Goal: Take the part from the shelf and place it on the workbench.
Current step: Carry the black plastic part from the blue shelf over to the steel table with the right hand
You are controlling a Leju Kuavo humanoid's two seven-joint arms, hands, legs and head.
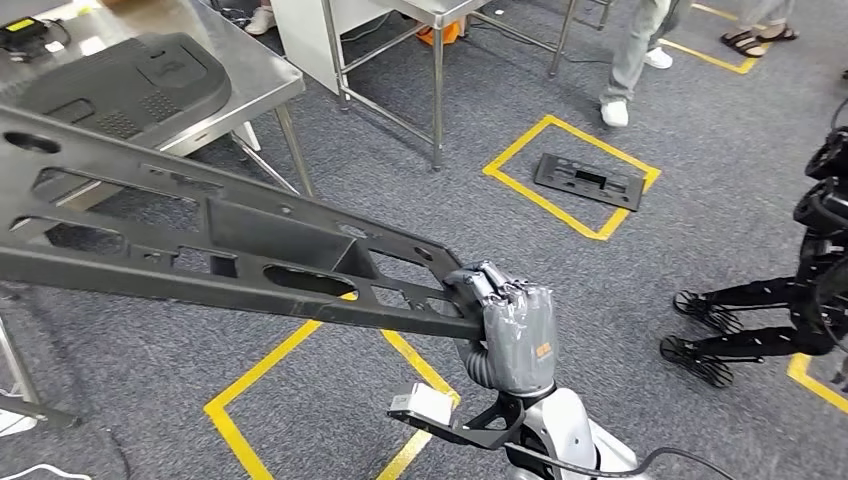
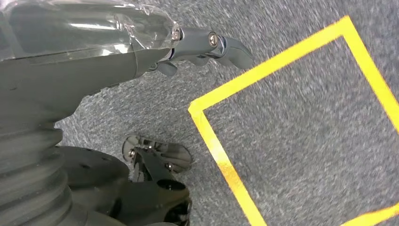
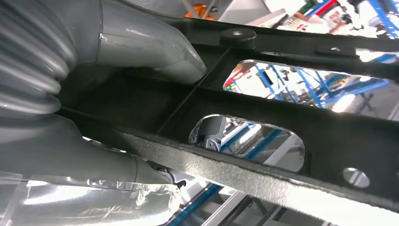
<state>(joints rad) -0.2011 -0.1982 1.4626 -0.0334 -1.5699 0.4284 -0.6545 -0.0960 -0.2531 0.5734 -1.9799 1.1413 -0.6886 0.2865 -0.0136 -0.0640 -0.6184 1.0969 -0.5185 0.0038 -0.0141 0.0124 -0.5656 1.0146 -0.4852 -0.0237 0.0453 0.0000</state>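
The part (image 1: pixel 230 245) is a long black frame with several cut-outs, carried tilted above the floor and running off the left edge of the head view. My right hand (image 1: pixel 510 325) grips its near right end, fingers wrapped over the rim. In the right wrist view the thumb (image 3: pixel 155 52) presses into the part (image 3: pixel 282 108) from one side. The steel workbench (image 1: pixel 255 75) stands at the upper left, just beyond the part. My left hand (image 2: pixel 207 44) hangs over the carpet with its fingers stretched out and nothing in them.
A dark moulded panel (image 1: pixel 130 85) lies on the workbench. A second steel table frame (image 1: pixel 400 60) stands behind it. A black plate (image 1: pixel 588 181) lies inside a yellow floor box. A person's legs (image 1: pixel 630 60) stand at the back, and a dark robot (image 1: pixel 800 290) is at the right.
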